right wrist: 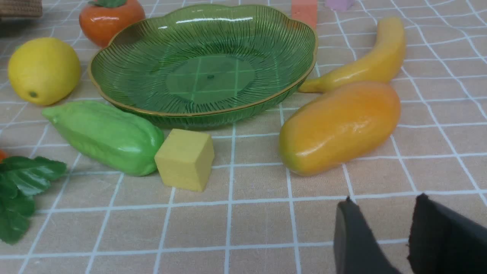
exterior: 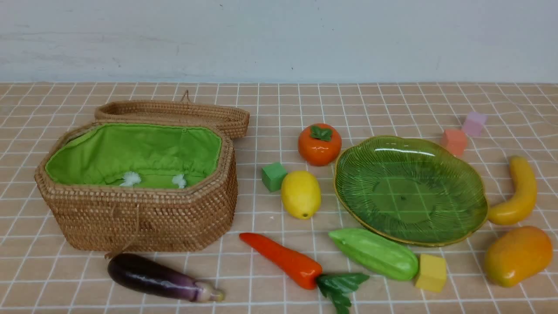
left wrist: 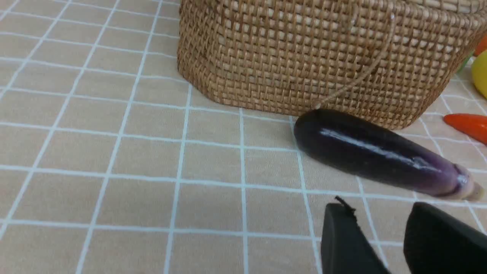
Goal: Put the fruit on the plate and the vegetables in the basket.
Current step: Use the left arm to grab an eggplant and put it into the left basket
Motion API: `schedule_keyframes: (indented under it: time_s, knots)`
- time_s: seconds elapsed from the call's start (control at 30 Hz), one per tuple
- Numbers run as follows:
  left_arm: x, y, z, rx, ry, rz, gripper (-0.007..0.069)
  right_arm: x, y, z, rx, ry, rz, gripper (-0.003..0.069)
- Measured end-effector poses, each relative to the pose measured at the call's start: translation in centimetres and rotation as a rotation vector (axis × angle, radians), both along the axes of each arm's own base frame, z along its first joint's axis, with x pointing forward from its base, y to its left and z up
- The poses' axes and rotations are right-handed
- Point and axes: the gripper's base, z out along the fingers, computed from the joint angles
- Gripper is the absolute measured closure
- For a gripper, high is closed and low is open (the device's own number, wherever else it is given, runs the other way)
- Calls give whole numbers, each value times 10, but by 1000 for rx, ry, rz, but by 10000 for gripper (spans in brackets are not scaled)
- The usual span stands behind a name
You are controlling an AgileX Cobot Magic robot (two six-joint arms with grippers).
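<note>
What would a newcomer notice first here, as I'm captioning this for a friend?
Probably the big wicker basket on the left, its bright green lining showing under the open lid. Next, the wide green glass plate right of centre, empty. Then the glossy orange carrot, lying on the table between them, nearer the camera.

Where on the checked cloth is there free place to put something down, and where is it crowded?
Free: the strip between the brown wicker basket and the glossy yellow lemon; also beyond the orange persimmon, toward the wall.
Crowded: the near side of the green glass plate, where the light green gourd and yellow foam cube sit.
</note>
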Motion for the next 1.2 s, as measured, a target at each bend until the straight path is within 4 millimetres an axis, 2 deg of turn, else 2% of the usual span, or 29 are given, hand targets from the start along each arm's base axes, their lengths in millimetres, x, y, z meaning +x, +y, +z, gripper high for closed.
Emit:
schedule_keyframes:
  time_s: [0.17, 0.3, 0.33, 0.43, 0.5, 0.53, 0.6, 0.67, 0.7, 0.77, 0.83, 0.93, 0.97, 1.03, 1.07, 1.2]
  knots:
    - [0, -1, 3, -85, -24, 8, 386, 0, 0, 0, 0, 0, 0, 414]
    - [2, 0, 15, -393, -120, 42, 386, 0, 0, 0, 0, 0, 0, 414]
    - [2, 0, 16, -406, -132, 46, 386, 0, 0, 0, 0, 0, 0, 414]
    - [2, 5, 25, -617, -225, 88, 391, 0, 0, 0, 0, 0, 0, 414]
    - [1, 7, 27, -639, -250, 98, 405, 0, 0, 0, 0, 0, 0, 414]
    - [1, 6, 32, -618, -253, 87, 452, 0, 0, 0, 0, 0, 0, 414]
    - [0, 4, 36, -588, -239, 69, 482, 0, 0, 0, 0, 0, 0, 414]
    - [0, -2, 56, -484, -176, 11, 609, 0, 0, 0, 0, 0, 0, 414]
    - [1, -4, 63, -451, -146, -6, 628, 0, 0, 0, 0, 0, 0, 414]
    - [6, -8, 76, -376, -73, -40, 638, 0, 0, 0, 0, 0, 0, 414]
    - [20, -15, 93, -248, 66, -103, 638, 0, 0, 0, 0, 0, 0, 414]
    - [34, -20, 101, -149, 182, -164, 638, 0, 0, 0, 0, 0, 0, 414]
    - [44, -24, 104, -78, 267, -216, 638, 0, 0, 0, 0, 0, 0, 414]
    - [60, -28, 106, 13, 384, -298, 638, 0, 0, 0, -1, 0, 0, 414]
    - [61, -29, 105, 30, 398, -314, 638, 0, 0, 0, -1, 0, 0, 414]
    - [84, -39, 101, 166, 520, -480, 638, 0, 0, 1, 33, -11, -6, 414]
